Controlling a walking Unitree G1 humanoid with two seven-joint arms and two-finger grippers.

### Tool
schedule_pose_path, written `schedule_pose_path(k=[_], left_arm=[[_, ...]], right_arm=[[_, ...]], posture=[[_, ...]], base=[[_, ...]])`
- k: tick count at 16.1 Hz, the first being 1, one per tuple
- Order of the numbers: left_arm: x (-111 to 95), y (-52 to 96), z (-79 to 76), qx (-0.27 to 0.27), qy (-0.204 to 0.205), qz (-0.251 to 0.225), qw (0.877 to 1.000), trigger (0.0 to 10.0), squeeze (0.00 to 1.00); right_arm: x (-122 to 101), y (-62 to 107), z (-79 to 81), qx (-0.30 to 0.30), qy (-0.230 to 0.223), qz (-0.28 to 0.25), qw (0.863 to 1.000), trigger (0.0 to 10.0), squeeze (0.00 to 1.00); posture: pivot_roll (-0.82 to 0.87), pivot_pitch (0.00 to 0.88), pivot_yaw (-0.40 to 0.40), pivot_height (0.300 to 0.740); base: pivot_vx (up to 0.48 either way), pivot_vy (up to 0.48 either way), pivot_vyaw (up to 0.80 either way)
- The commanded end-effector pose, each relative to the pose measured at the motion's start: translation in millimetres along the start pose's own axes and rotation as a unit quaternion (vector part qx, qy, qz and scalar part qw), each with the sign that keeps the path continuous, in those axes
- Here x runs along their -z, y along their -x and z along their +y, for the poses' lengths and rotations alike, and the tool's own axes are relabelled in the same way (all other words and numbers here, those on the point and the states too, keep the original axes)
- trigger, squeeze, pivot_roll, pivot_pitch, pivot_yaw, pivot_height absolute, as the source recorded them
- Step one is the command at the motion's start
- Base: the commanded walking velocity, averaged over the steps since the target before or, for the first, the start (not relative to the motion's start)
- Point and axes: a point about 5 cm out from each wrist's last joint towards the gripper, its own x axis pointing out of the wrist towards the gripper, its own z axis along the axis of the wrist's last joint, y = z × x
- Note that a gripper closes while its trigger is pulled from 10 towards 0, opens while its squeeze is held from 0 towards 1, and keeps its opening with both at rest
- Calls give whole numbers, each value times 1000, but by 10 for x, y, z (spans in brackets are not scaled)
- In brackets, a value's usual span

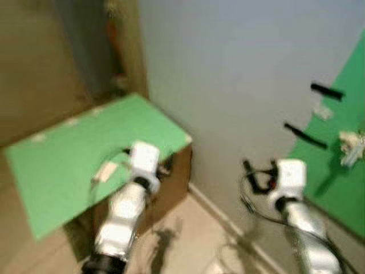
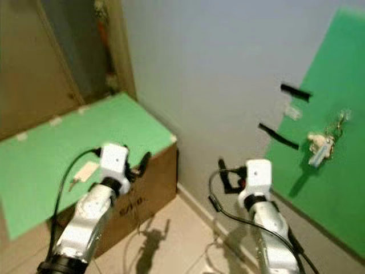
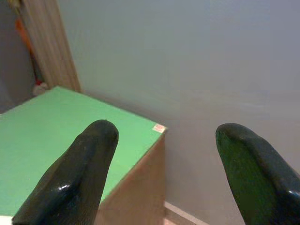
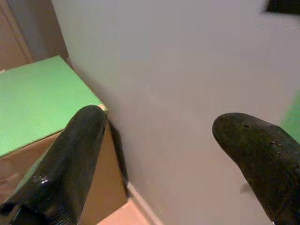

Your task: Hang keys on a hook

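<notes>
A bunch of keys (image 2: 321, 143) with a pale fob hangs from a small hook against the green panel (image 2: 336, 182) on the right-hand wall. Two strips of black tape hold the panel's left edge to the grey wall. My right gripper (image 4: 159, 122) is open and holds nothing; it is low in front of the wall, below and left of the keys (image 1: 350, 146). My left gripper (image 3: 164, 131) is open too, raised over the near corner of the green-topped box (image 1: 85, 148).
The cardboard box (image 2: 148, 188) with a green sheet on top stands against the grey wall (image 2: 217, 74) at the left. A wooden door frame (image 2: 117, 51) rises behind it. A small white tag (image 2: 84, 171) lies on the sheet. Light tiled floor (image 2: 171, 240) lies between the arms.
</notes>
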Motion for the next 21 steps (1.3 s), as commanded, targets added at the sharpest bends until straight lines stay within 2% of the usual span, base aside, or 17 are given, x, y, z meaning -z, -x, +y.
schedule_pose_path(k=[1,7,12,14,15,19,21], left_arm=[[-6,3,102,-14,-11,2,1000,10000,0],[0,-49,112,-7,-24,9,1000,10000,0],[9,-45,129,-9,-28,8,1000,10000,0],[20,-42,127,-9,-19,9,1000,10000,0],[23,-40,89,10,19,10,1000,10000,0],[36,-25,122,-8,-6,8,1000,10000,0],[1,-23,114,-1,11,-5,1000,10000,0]], right_arm=[[4,-24,73,-15,-4,1,1000,10000,16],[16,-36,63,-17,-2,2,1000,10000,20],[56,-13,26,-11,-3,7,1000,10000,102],[67,-10,22,-12,-2,8,1000,10000,110],[81,-9,26,-15,0,10,1000,10000,118],[96,-8,44,-24,4,11,1000,10000,149],[92,-25,53,-30,10,9,999,10000,173]], posture=[[-121,0,-7,736],[-125,0,-4,736],[-129,0,-2,736],[-129,0,-2,736],[-125,0,-4,736],[-117,0,-11,736],[-113,0,-10,736]], base=[[0,0,638],[0,0,639],[0,0,629],[0,0,625],[0,0,613],[0,0,602],[0,0,600]])
